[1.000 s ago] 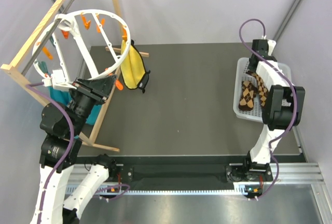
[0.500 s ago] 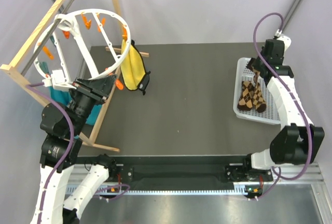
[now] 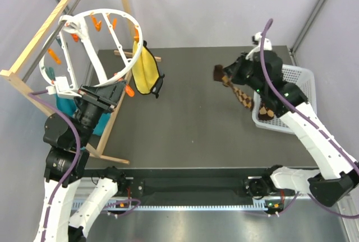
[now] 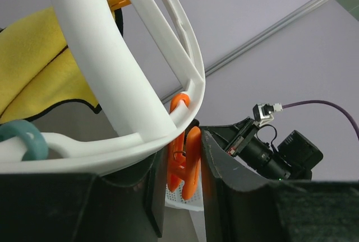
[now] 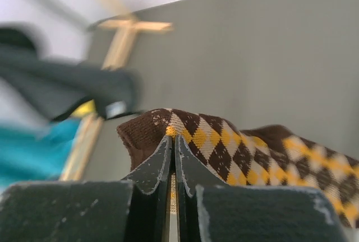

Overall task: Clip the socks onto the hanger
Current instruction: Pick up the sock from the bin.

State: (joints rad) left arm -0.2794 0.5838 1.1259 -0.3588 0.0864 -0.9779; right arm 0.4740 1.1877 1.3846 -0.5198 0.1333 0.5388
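The white ring hanger [image 3: 90, 46] hangs on the wooden rack at the far left. My left gripper [image 3: 122, 91] is shut on one of its orange clips [image 3: 129, 92]. In the left wrist view the clip [image 4: 188, 161] sits squeezed between my fingers [image 4: 224, 180], under the ring [image 4: 112, 74]. My right gripper [image 3: 225, 77] is shut on one argyle sock [image 3: 240, 93] and holds it in the air over the table's right half. In the right wrist view the gripper [image 5: 174, 141] pinches the sock [image 5: 224, 144] near its dark brown end. The second sock [image 3: 268, 110] lies in the white mesh basket [image 3: 300, 77].
The wooden frame rack [image 3: 33, 51] stands along the table's left edge. A yellow cloth [image 3: 145, 71] hangs from the hanger, and a teal cloth [image 3: 67, 105] hangs lower behind my left arm. The basket is at the table's right edge.
My right arm has lifted one sock out of the basket and swung it left over the table. My left arm and the hanger have barely moved.
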